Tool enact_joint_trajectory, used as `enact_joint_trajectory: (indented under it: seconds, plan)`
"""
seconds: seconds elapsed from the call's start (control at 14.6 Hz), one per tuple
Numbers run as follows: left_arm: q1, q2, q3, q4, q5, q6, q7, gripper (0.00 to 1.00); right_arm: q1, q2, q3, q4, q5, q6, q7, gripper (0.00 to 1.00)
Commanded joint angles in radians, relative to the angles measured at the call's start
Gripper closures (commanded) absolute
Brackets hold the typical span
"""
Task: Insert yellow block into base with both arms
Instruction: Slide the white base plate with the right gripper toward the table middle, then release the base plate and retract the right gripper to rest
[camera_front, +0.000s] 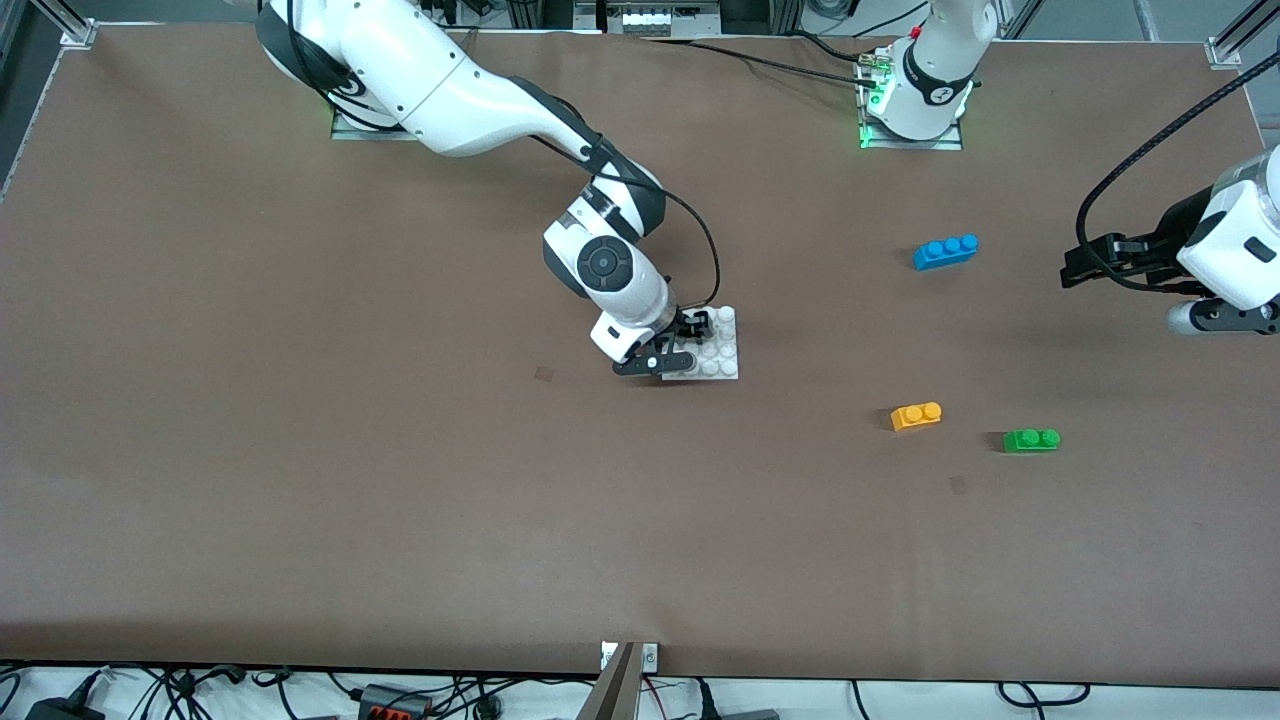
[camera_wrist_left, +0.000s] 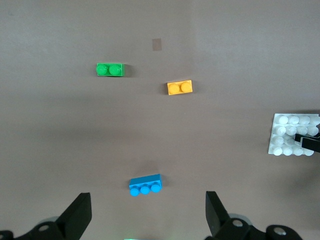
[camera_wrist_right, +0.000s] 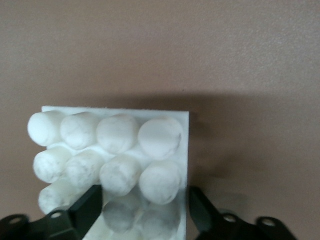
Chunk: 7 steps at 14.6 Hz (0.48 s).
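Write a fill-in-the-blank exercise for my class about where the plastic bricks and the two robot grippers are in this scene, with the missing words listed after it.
1. The right gripper is down at the flat white square studded plastic base, its jaws astride the base's ____.
2. The small orange-yellow two-stud plastic brick lies on the brown table beside the ____ two-stud brick.
3. The long blue plastic brick has ____ studs.
4. The left gripper waits above the table, jaws ____.

Missing words: edge; green; three; open
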Motion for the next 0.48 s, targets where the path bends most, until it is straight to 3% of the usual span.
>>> enact_joint_trajectory:
  seconds: [0.0,0.41]
  plan:
    - [-0.005,0.008,-0.005,0.021,-0.025,-0.012,0.006,0.00,-0.026,-0.027,-0.004,0.025,-0.002,-0.069,-0.008,0.00]
    - [-0.002,0.008,-0.007,0.021,-0.026,-0.015,0.015,0.00,-0.106,-0.239,-0.027,0.021,-0.006,-0.385,-0.009,0.00]
